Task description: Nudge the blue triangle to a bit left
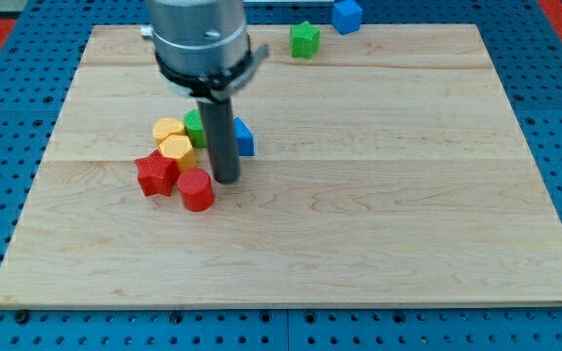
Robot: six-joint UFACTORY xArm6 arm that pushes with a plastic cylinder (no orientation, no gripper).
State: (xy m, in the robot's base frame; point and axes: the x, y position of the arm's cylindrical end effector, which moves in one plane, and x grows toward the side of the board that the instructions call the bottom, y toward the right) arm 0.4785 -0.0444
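The blue triangle [244, 137] lies on the wooden board [379, 195], left of centre, partly hidden behind the rod. My tip [225, 180] rests on the board just below and left of the blue triangle, right beside a red cylinder [195, 190]. A red star [154, 174], two yellow blocks [169, 129] [178, 151] and a green block [195, 127] cluster to the left of the rod.
A green star [304, 39] sits near the board's top edge. A blue cube [346, 15] lies on the board's edge at the view's top. Blue pegboard [8, 146] surrounds the board.
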